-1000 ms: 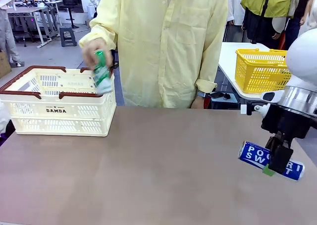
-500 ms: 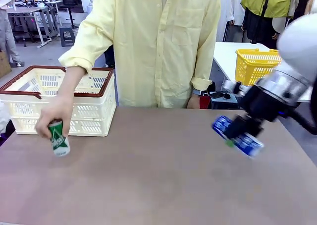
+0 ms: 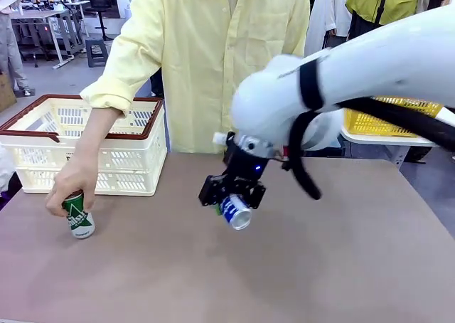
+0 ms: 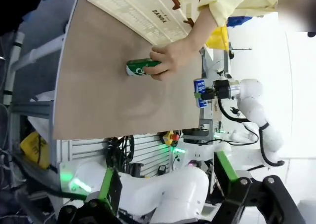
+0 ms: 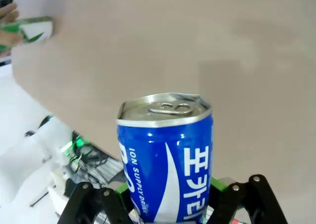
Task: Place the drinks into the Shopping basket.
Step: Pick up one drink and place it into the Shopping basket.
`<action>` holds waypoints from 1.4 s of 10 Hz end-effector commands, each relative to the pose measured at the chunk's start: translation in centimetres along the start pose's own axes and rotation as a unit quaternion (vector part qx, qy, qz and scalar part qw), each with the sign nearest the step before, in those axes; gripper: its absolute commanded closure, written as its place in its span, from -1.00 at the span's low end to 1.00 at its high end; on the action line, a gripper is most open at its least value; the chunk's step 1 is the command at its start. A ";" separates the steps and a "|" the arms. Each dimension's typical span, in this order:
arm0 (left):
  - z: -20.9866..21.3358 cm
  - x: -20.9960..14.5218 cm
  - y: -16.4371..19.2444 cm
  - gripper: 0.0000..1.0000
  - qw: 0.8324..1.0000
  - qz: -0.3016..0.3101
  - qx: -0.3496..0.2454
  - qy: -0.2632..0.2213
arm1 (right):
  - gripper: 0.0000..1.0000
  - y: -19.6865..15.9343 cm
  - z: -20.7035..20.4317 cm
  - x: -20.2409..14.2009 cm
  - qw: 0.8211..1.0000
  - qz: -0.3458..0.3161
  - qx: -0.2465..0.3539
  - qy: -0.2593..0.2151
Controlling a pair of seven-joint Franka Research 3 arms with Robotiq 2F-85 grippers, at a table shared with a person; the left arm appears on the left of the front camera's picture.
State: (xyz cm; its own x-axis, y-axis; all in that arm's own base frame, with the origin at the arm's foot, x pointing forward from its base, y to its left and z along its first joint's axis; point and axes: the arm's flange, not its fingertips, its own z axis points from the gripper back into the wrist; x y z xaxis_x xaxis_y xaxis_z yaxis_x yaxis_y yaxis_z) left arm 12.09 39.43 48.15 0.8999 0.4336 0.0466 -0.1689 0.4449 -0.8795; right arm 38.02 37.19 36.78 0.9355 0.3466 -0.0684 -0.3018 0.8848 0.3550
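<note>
Right gripper is clamped on the blue-and-white can. The can is tilted, bottom end toward the near side, over the table around its middle; can't tell if it's clear of the surface. Shopping basket sits at the far-left corner, open top up. In the way: the person's hand grips the green-and-white can, which stands slightly tilted on the table just in front of the basket's near wall, and the forearm crosses that wall. The person's torso stands at the far edge, between basket and right arm. The yellow mesh basket is on a separate table behind the arm. Open tabletop runs between gripper and basket and along the near and right sides. Left gripper has its jaws wide with nothing between them, well back from the table's edge.
</note>
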 end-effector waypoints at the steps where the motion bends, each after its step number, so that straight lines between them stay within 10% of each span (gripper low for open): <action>1: -0.5 -0.4 1.5 -1.00 0.999 -0.007 -0.037 0.001 | 1.00 0.6 0.3 0.8 1.000 0.004 -0.017 -0.005; 4: 0.0 0.0 0.0 -1.00 1.000 0.000 0.000 0.000 | 1.00 0.1 -1.4 0.8 1.000 0.003 -0.008 0.008; 7: 0.0 0.0 0.0 -1.00 1.000 0.000 0.000 0.000 | 1.00 -9.6 3.2 -8.4 0.976 -0.212 0.032 -0.028; 14: 0.0 0.0 0.0 -1.00 1.000 0.000 0.000 0.000 | 1.00 1.4 -5.2 6.4 0.972 -0.215 -0.082 -0.036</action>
State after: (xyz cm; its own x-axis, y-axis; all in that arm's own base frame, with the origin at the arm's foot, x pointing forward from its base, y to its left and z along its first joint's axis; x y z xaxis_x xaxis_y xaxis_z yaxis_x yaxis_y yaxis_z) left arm 12.80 39.38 47.89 0.9045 0.4230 0.0540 -0.1564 0.4471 -0.8807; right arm 40.55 40.14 30.76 0.9920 -0.0751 -0.1013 0.0967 0.9687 0.2288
